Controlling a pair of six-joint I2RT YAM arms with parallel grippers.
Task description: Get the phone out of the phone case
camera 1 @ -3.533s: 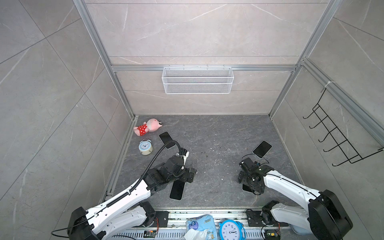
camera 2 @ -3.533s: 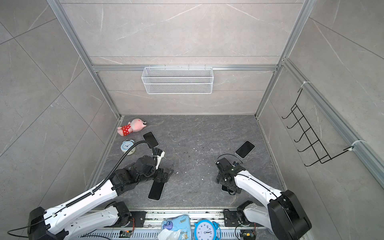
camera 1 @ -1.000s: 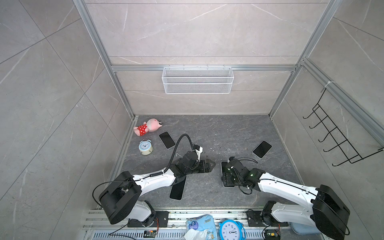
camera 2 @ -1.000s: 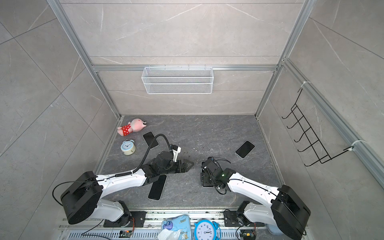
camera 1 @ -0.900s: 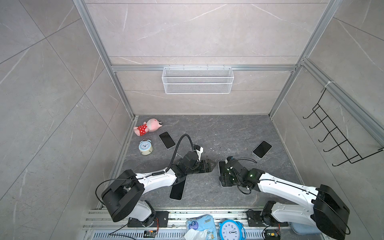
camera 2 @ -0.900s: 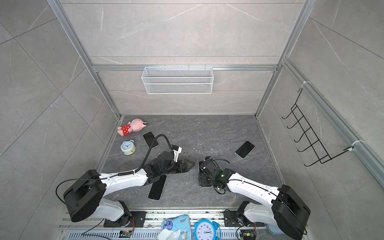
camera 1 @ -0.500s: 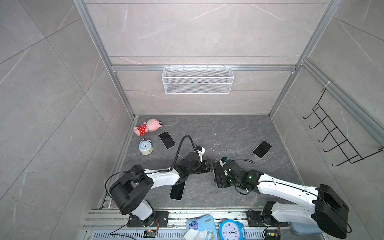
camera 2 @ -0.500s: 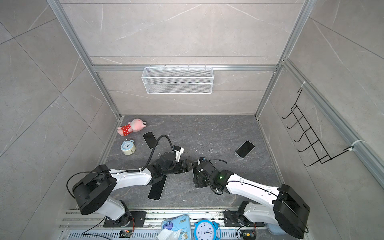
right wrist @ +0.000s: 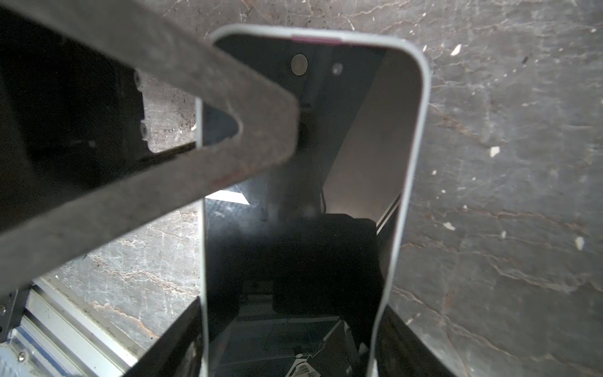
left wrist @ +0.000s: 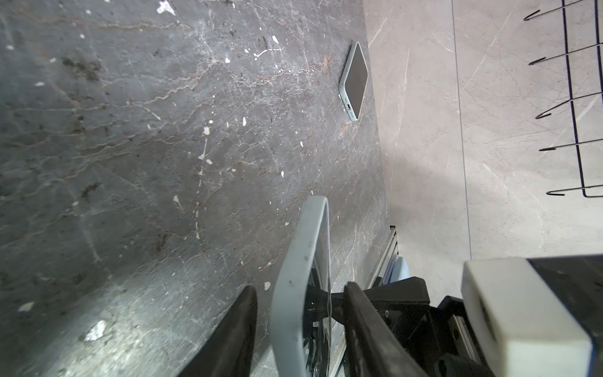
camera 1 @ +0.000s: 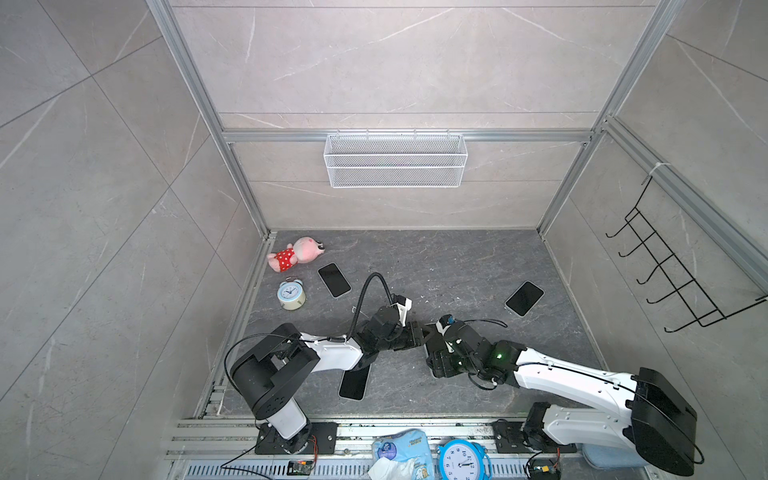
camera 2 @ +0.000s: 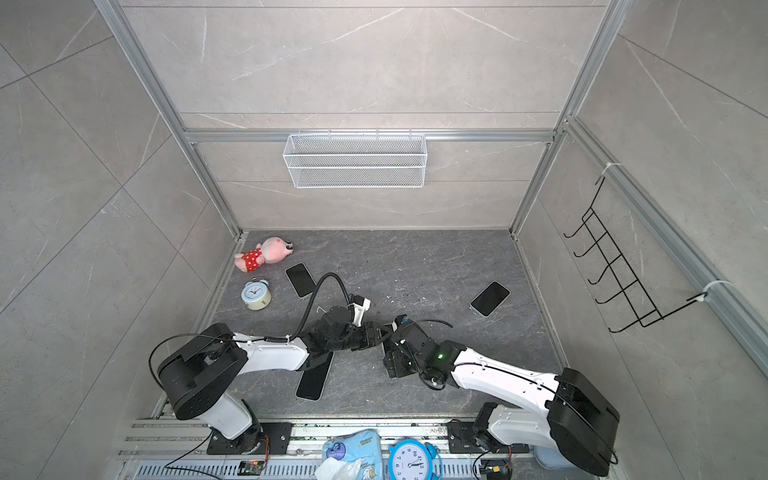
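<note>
Currently the right gripper (right wrist: 292, 321) clamps the pale grey phone case (right wrist: 412, 169) by its long sides at one end, with the phone (right wrist: 359, 130) seated inside and its screen dark. At the case's far end the left gripper (left wrist: 300, 287) straddles the thin edge. Its fingers (left wrist: 239, 323) stand apart, with a gap visible behind the case's back. Well beyond the left gripper's tips a second cased phone (left wrist: 354, 85) lies flat by the wall. Back under that gripper's arm lies another phone (camera 1: 354, 382). Farther off are an alarm clock (camera 1: 291, 294) and a plush toy (camera 1: 296, 254).
</note>
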